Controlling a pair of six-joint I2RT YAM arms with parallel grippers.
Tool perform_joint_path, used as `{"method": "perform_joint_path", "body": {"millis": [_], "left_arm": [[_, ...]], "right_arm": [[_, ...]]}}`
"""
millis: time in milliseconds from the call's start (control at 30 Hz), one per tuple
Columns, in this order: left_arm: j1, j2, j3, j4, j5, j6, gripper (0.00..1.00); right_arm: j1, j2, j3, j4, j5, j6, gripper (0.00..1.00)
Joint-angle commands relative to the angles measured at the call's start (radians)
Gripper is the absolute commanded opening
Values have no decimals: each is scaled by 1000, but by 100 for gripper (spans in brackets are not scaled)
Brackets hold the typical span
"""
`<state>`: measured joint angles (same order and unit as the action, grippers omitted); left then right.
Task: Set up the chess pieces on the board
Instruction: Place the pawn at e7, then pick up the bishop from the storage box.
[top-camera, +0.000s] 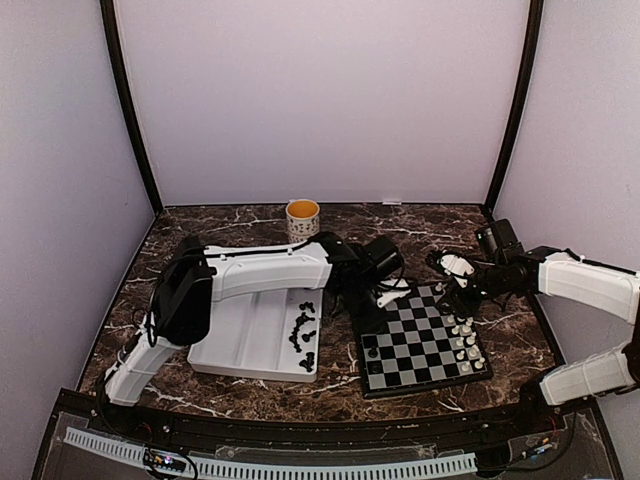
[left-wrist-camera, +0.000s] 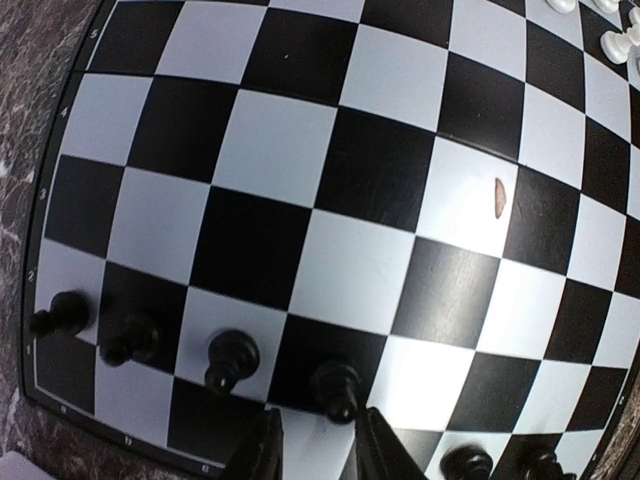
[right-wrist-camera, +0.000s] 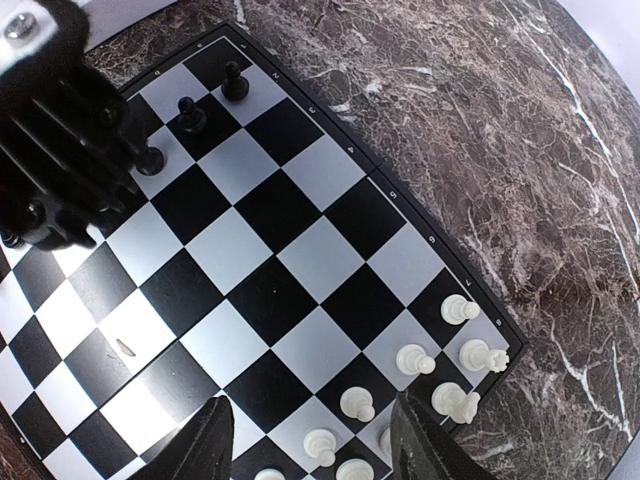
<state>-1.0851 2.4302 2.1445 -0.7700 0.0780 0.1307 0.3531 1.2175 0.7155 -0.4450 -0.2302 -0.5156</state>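
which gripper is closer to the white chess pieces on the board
Right. The right gripper hovers above the small white plastic chess pieces; the left gripper is across the checked board, over the glossy black pieces.

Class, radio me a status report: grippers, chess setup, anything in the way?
Left gripper slightly open, black piece at its tips. Right gripper open above white pieces. Board part set; black pieces wait in tray. No obstruction seen.
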Motion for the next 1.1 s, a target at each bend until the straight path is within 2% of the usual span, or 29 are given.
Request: {"method": "perform_joint_path", "body": {"millis": [0,167,367,500,633,867,1067], "left_arm": [[-3,-188,12,-99,-58,19,27],[6,-351,-111,-80,-92,28,29],[71,-582,-436,-16,-103,2,30],[122,-679,-632,28,-32,-26,29],[143,-716,-758,86,-23,-72,29],[211,-656,-772,133,-13,-118,20],[226,-578,-726,128,115,-125,20]], "right_arm": [[-5,-1,2,7,3,0,55],[-5,0,2,6,2,0,55],[-5,11,5,6,-4,-1,56],[-5,19,6,5,5,-2,56],[-5,36,11,2,15,-12,55],[-5,88,32,-19,3,-9,54],[-5,79,25,-15,16,-6,54]]}}
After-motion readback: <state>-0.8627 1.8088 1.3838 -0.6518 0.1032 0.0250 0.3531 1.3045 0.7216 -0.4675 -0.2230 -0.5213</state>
